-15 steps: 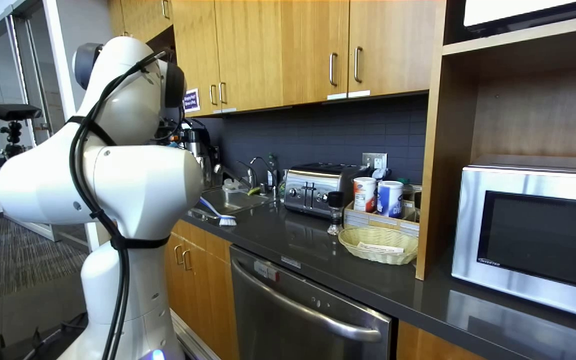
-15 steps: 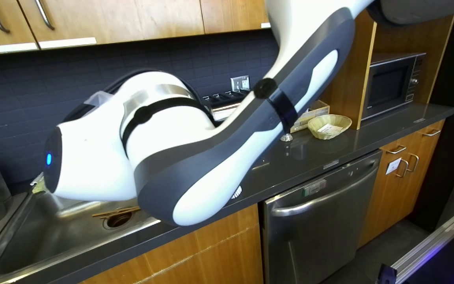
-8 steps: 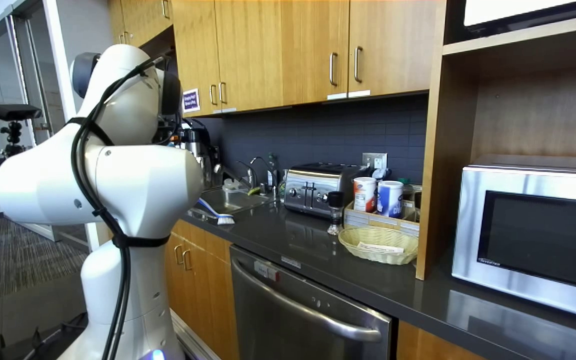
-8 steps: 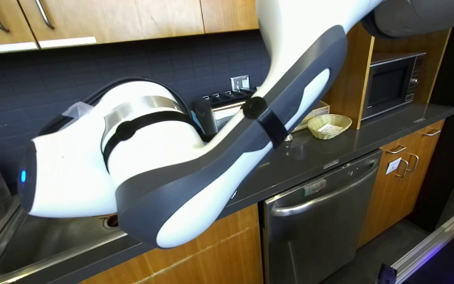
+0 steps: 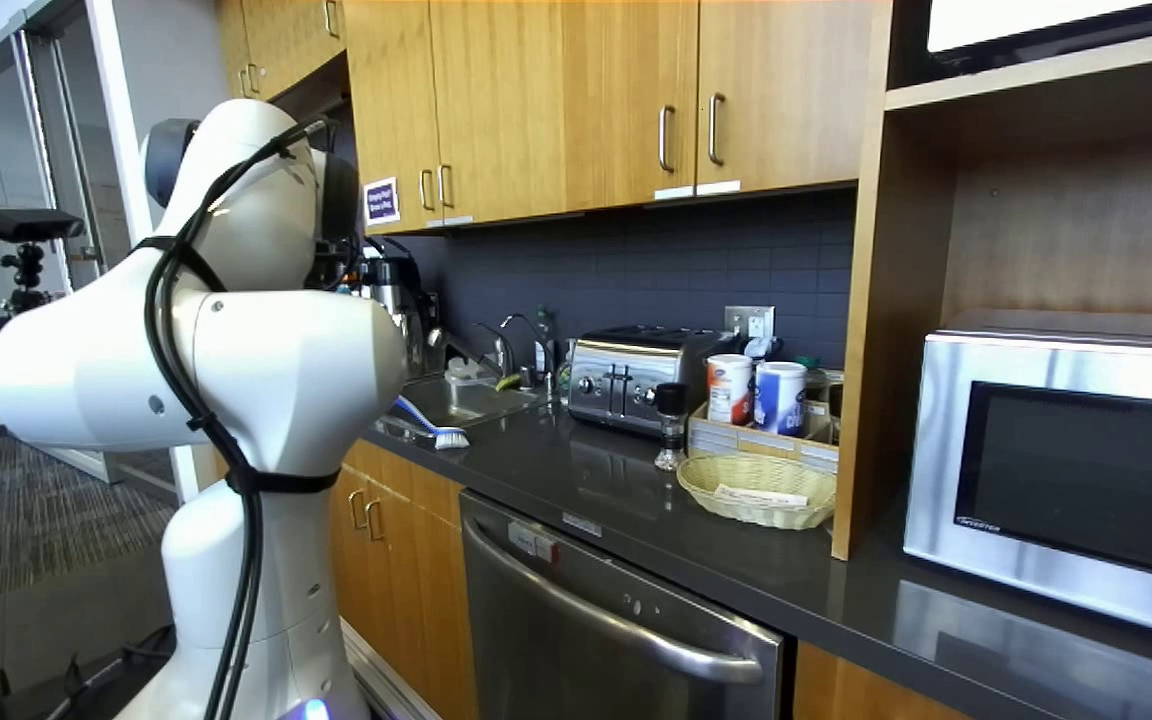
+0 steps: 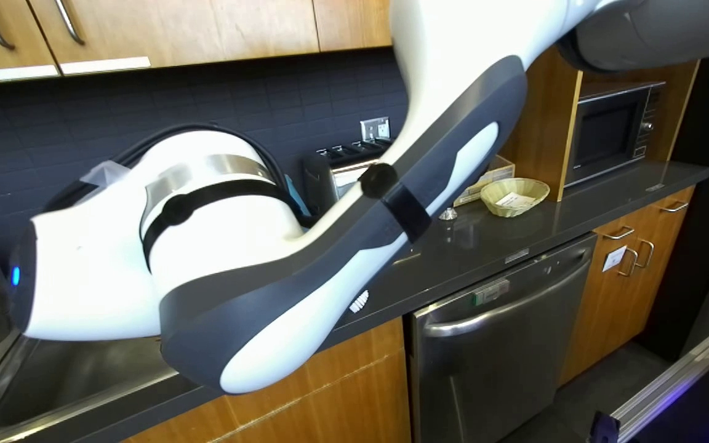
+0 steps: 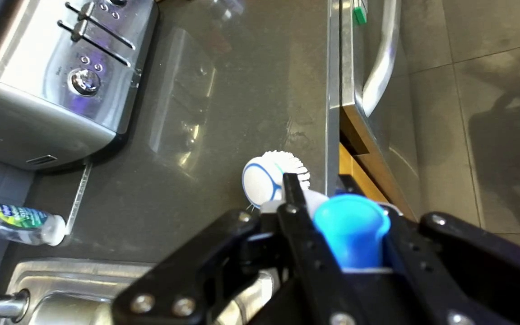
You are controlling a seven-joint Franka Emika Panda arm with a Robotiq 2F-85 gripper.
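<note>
My gripper (image 7: 321, 189) shows in the wrist view with its black fingers closed around the blue handle end (image 7: 352, 230) of a brush. The brush's white head (image 7: 260, 183), with a blue outline and white bristles, shows beyond the fingertips, over the dark counter near its front edge. In both exterior views, the brush head (image 5: 451, 438) (image 6: 359, 301) shows past the arm. A blue handle runs back from it in an exterior view. I cannot tell whether the bristles touch the counter. The gripper itself is hidden behind the arm in both exterior views.
A steel toaster (image 7: 57, 108) stands at the back of the counter, with a clear bottle (image 7: 16, 223) beside it. The sink (image 7: 75, 268) is close by. A pepper grinder (image 5: 671, 425) and wicker basket (image 5: 756, 515) stand farther along. The dishwasher handle (image 7: 384, 54) juts out.
The arm has moved, in an exterior view, to the left. The brush head has shifted slightly with it. The toaster and basket have not moved.
</note>
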